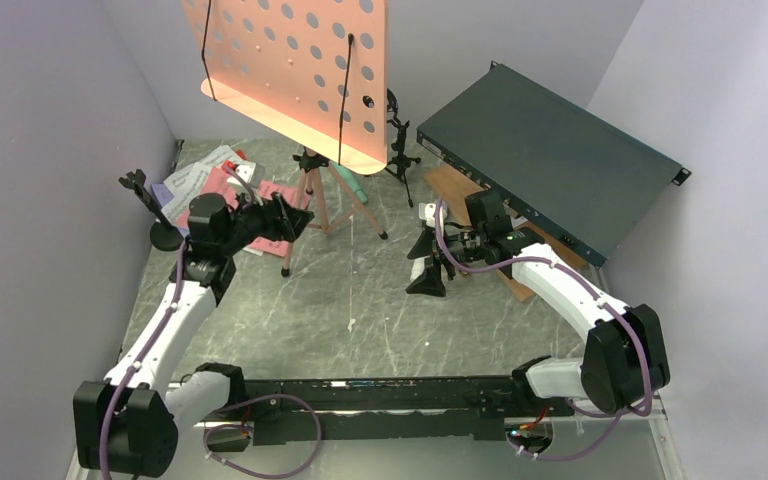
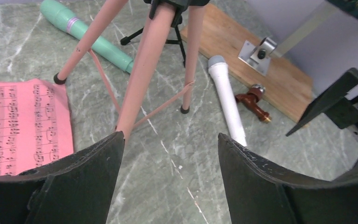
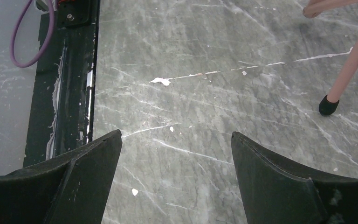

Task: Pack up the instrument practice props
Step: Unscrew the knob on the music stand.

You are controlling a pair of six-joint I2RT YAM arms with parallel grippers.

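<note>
- The left pincer point(image 2: 170, 140) is spread wide with nothing between its fingers. It hovers well above the desk point(image 1: 360, 310), on the left side of the pink music tripod point(image 1: 300, 70).
- In the left wrist view, one pink tripod leg runs down to the tip of the pincer's left-hand finger. I cannot tell whether the two touch.
- The tripod stands upright at the back centre of the desk, with its perforated tray tilted and its three legs splayed.
- The green microphone point(image 2: 93, 39) lies flat behind the tripod legs.
- The white microphone point(image 2: 226, 98) lies flat just beside the edge of the wooden board point(image 2: 265, 79), with its grille end pointing away from the left pincer.
- A pink-red sheet-music page point(image 2: 23, 126) lies flat to the left of the tripod, and its printed staves are readable.
- The white and lavender pages point(image 1: 195, 178) lie in a loose pile further back on the left.
- One black microphone mount point(image 1: 165, 238) stands near the left wall, just beside the left arm.
- The second black mount point(image 1: 398, 150) stands on its small tripod behind the pink tray's right corner.
- The right pincer point(image 3: 176, 136) is also spread and empty, pointing mostly sideways, to the left, over bare desk right of the tripod. One capped tripod foot point(image 3: 328, 105) is in its view, well apart from the fingers.
- The dark green metal box point(image 1: 550, 160) sits tilted at the back right, partly over the wooden board.
</note>
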